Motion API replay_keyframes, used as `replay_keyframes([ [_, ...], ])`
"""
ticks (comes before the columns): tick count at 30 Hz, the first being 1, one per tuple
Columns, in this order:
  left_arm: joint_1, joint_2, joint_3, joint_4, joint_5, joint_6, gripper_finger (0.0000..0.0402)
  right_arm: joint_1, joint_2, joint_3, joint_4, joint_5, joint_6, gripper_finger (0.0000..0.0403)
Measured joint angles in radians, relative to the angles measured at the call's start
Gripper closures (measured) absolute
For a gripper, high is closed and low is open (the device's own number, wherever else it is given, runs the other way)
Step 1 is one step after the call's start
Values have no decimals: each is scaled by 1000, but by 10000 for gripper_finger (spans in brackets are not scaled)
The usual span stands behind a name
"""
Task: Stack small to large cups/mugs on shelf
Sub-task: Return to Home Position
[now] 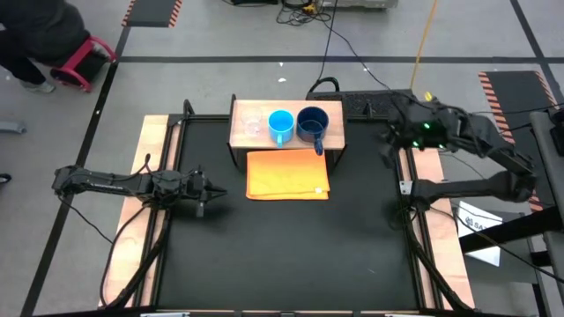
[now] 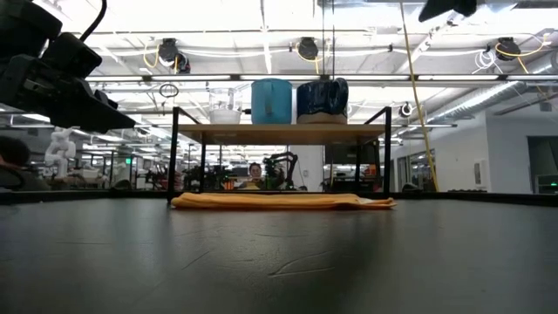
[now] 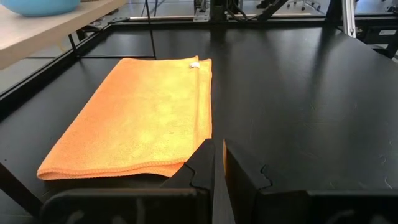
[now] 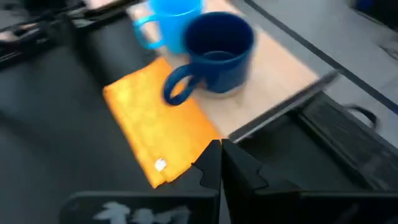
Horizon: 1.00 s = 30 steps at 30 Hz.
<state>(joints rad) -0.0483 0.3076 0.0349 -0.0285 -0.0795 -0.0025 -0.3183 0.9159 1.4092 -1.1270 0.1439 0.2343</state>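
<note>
Cups: three in one row on the shelf [image 1: 331, 109], all upright, mouths up. The row's long axis runs along the shelf's long side.
- Clear cup [image 1: 253, 124] at one end of the shelf, the end nearer the left arm. Small and glassy; no handle can be made out.
- Light-blue mug [image 1: 280, 123] mid-shelf, just beside the clear cup. Its handle points off the shelf's front edge, toward the cloth [image 1: 287, 174].
- Dark-blue mug [image 1: 311, 122] next along, toward the shelf's other end, just beside the light-blue one; I cannot tell whether they touch. Its handle also points to the front edge, angled slightly away from the light-blue mug.

From table height the three sit side by side on the board, the clear cup the lowest of the three.

Shelf: light wood board on a black frame, long axis across the table [image 1: 282, 255]. The orange cloth lies flat just in front of the shelf, its long side parallel to the shelf's.

Left gripper [image 3: 217, 144]: low over the table, in front of the shelf and off to the clear-cup side, pointing toward the cloth. Its fingers [image 3: 204, 163] are nearly together with only a thin slit between them, holding nothing.

Right gripper [image 4: 221, 144]: raised, off the shelf's dark-mug end and well apart from it. Its fingers are close together with a narrow gap, holding nothing.
</note>
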Motion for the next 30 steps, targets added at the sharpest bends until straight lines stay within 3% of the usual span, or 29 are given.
replay_keyframes([
  [7, 0, 0, 0, 22, 0, -24, 364, 22, -234, -331, 243, -189, -168, 402],
  [14, 0, 0, 0, 40, 0, -38, 364, 56, -367, -573, 426, -337, -322, 403],
  [20, 0, 0, 0, 45, -2, -57, 364, 82, -419, -651, 458, -384, -374, 403],
  [30, 0, 0, 0, 89, -2, -67, 364, 105, -536, -670, 449, -385, -379, 403],
])
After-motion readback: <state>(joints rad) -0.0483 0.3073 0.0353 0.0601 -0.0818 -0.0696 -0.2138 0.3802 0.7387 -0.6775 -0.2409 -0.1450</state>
